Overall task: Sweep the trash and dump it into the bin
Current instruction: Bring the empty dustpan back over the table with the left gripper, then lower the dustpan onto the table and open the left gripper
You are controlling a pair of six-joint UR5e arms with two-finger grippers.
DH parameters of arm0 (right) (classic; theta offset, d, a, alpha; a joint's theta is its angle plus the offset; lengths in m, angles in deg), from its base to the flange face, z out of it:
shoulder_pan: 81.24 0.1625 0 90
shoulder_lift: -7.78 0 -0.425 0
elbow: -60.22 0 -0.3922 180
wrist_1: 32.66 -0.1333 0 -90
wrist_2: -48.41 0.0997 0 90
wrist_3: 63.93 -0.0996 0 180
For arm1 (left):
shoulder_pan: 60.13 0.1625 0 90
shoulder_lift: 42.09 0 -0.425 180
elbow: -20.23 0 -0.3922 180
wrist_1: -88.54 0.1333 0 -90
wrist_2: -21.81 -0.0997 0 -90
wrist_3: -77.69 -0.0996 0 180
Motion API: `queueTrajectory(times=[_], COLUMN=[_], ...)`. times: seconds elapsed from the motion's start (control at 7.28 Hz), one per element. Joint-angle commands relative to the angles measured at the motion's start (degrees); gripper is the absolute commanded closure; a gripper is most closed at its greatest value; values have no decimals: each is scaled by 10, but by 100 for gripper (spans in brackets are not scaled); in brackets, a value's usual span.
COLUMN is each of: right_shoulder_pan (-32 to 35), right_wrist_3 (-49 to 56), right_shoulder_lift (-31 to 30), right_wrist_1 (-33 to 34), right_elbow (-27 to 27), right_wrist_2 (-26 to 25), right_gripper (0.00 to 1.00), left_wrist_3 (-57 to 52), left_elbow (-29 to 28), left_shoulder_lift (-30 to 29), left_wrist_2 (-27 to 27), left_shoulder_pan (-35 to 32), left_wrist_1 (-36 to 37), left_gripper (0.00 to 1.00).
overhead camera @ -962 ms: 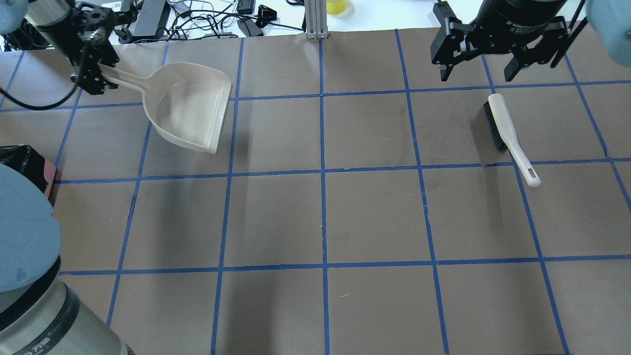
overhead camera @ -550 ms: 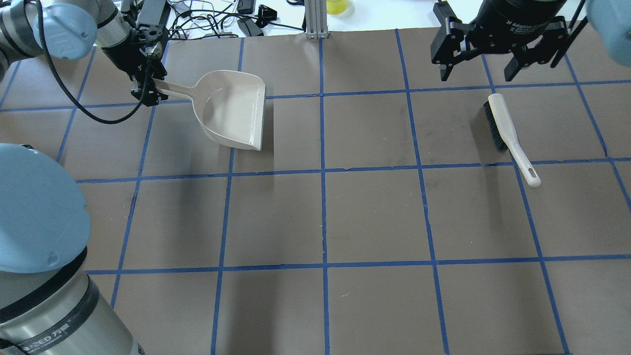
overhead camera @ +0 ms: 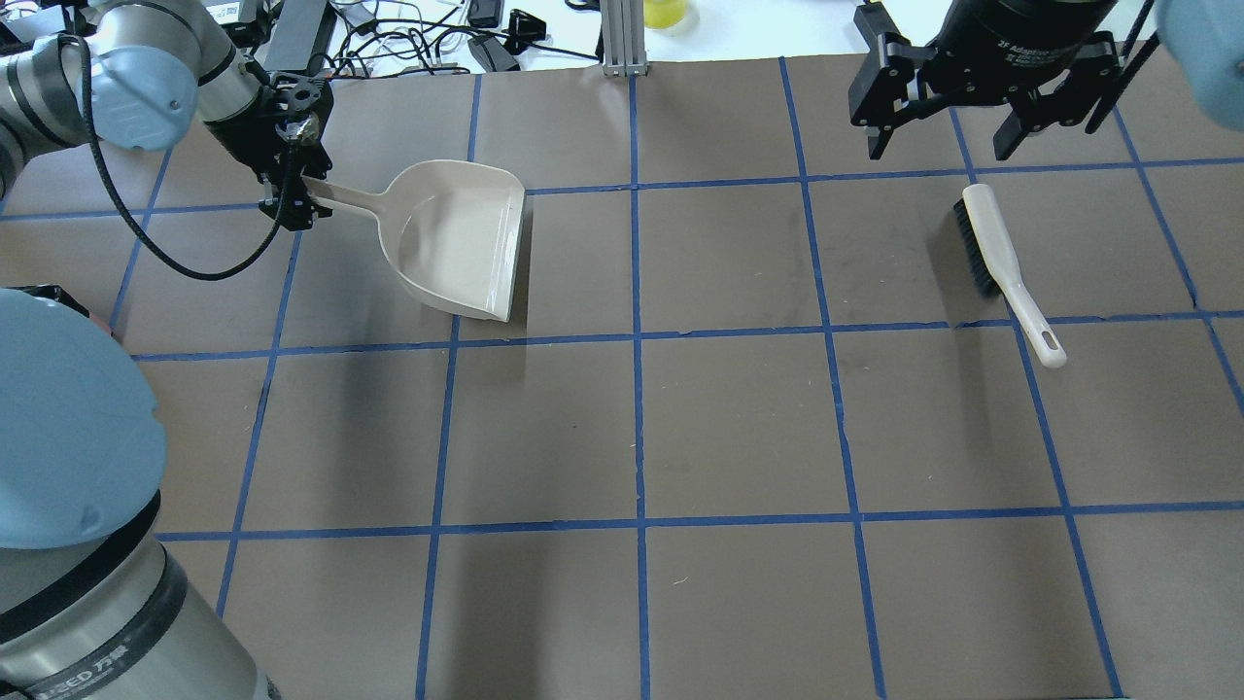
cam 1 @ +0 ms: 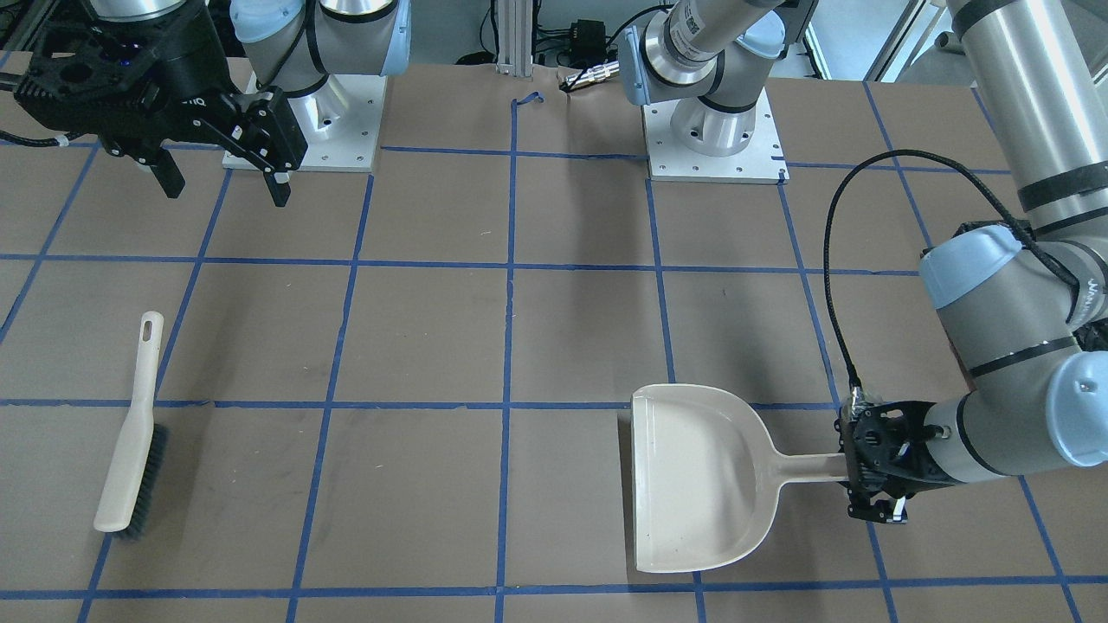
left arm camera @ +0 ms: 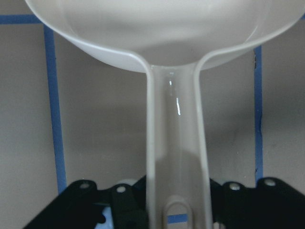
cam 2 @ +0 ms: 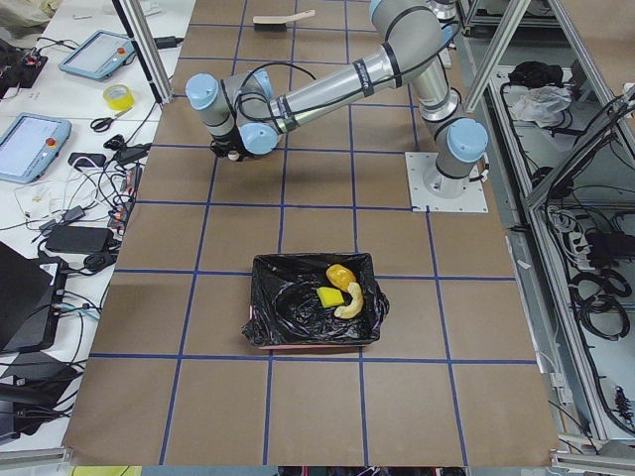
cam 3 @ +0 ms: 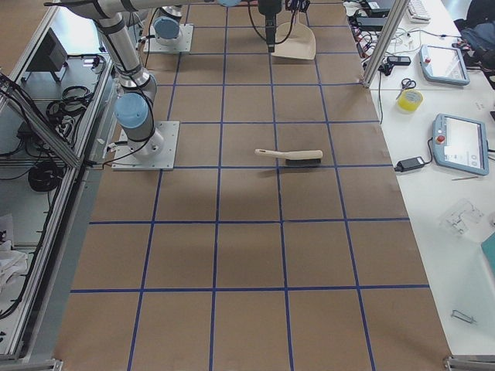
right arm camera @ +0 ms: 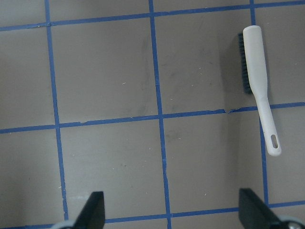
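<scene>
1. The bin (cam 2: pixel 278 312) sits at the table's left end with the trash (cam 2: pixel 340 290) inside; a careless left-arm swing could knock it.
2. The left gripper (overhead camera: pixel 296 194) pinches the empty dustpan (overhead camera: pixel 457 238) by its handle tip; letting go early might drop it.
3. The right gripper (overhead camera: pixel 940 146), spread wide near the brush (overhead camera: pixel 1001 262), could strike it if it descends.

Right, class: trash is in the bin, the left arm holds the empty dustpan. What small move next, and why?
Probably set the dustpan on the table and open the left gripper: the trash lies in the bin, the pan is empty, the brush lies clear of the open right gripper.
</scene>
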Motion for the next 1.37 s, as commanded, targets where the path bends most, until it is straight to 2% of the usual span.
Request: queueTrajectory(times=[0.0,0.55,0.69,1.1,1.24], right_shoulder_pan=[0,0,0,0,0], right_wrist_3=[2,0,0,-1,-1], right_shoulder_lift=[-6,-10,-10,-10,-10], right_wrist_1=[-6,0,0,1,1], right_elbow=[1,13,13,13,13], right_wrist_2=[-2,-1,0,0,0], right_gripper=[0,0,0,0,0], left_wrist_3=[0,4,4,3,3], left_elbow=[2,14,15,24,27], left_shoulder_lift=[-2,-4,-8,-2,-6], left_wrist_2=[4,2,5,6,25], left_shoulder_pan=[2,1,2,8,4], left_wrist_1=[2,26,26,30,44], left_gripper=[100,97,83,83,83])
